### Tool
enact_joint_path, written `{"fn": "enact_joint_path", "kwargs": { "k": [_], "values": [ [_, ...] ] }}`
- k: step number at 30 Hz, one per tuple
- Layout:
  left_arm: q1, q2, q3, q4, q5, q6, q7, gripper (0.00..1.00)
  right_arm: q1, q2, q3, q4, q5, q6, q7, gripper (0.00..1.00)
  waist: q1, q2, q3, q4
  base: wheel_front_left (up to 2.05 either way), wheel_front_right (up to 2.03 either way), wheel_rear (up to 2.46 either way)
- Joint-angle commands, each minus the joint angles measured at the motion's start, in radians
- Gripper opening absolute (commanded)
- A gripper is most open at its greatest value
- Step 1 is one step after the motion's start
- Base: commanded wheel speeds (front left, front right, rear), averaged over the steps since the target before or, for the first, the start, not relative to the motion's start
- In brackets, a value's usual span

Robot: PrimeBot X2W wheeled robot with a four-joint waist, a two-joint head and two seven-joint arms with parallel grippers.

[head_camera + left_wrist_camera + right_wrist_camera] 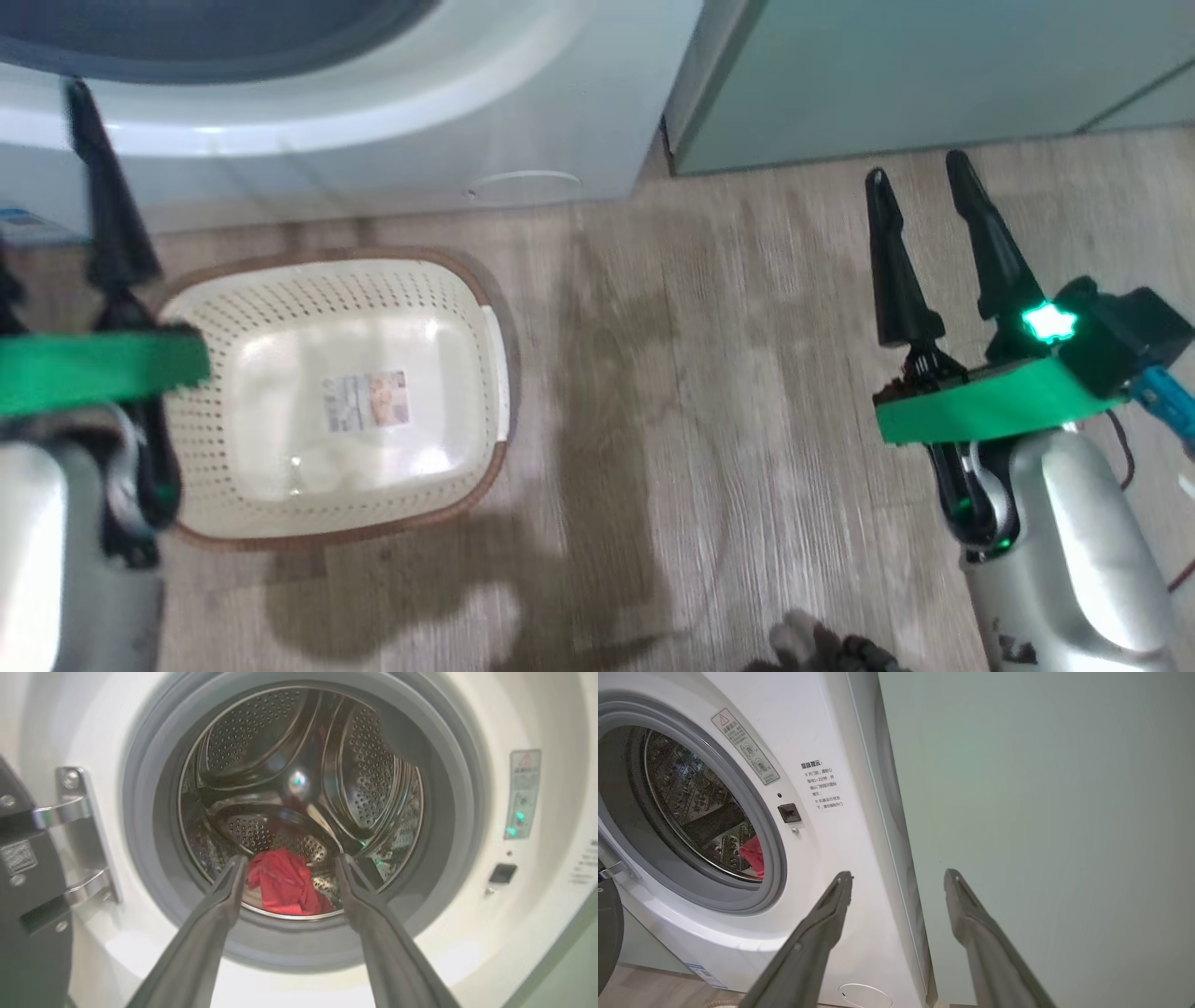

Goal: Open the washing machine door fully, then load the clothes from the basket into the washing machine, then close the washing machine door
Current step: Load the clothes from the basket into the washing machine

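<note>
Loading looks done: the clothes [285, 884] lie inside the washing machine [467, 933], just beyond the left gripper [290, 857] with its wide, empty fingers, and the basket [280, 411] beside them is bare. The right gripper [897, 874] hovers with fingers wide, holding nothing. Left to do, by the look of it, is shutting the washing machine door [28, 914], which stands open left of the left fingers.

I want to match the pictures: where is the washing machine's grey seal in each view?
Head view: grey seal along the top edge, left half.
Left wrist view: seal, a full ring in the middle.
Right wrist view: seal at the left, partly cut off.
Shared landmark: the washing machine, its white front.
</note>
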Motion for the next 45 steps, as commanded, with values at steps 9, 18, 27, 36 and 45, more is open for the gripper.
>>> {"fn": "enact_joint_path", "kwargs": {
  "k": [9, 18, 27, 36, 45],
  "values": [
    [0.151, -0.105, 0.049, -0.019, 0.092, -0.057, -0.005, 1.0, 0.084, 0.0, -0.015, 0.001, -0.044, 0.0, 0.011, 1.0, 0.0001, 0.0, -0.157, 0.056, 0.0, 0.0, 0.0],
    [0.268, -0.147, 0.027, 0.044, 0.138, -0.099, -0.005, 1.0, 0.163, 0.0, -0.034, -0.017, -0.081, 0.0, 0.063, 1.0, 0.0001, 0.0, -0.267, 0.067, 0.0, 0.0, 0.0],
    [0.351, -0.152, -0.015, 0.082, 0.143, -0.114, 0.017, 1.0, 0.256, 0.0, -0.055, -0.051, -0.098, 0.0, 0.109, 1.0, 0.0001, 0.0, -0.361, 0.062, 0.0, 0.0, 0.0],
    [0.406, -0.148, -0.02, 0.098, 0.138, -0.099, 0.048, 1.0, 0.313, 0.0, -0.07, -0.081, -0.109, 0.0, 0.135, 1.0, 0.0001, 0.0, -0.416, 0.048, 0.0, 0.0, 0.0],
    [0.428, -0.138, -0.01, 0.1, 0.137, -0.078, 0.058, 1.0, 0.346, 0.0, -0.081, -0.108, -0.122, 0.0, 0.153, 1.0, 0.0001, 0.0, -0.44, 0.046, 0.0, 0.0, 0.0]
  ]
}}
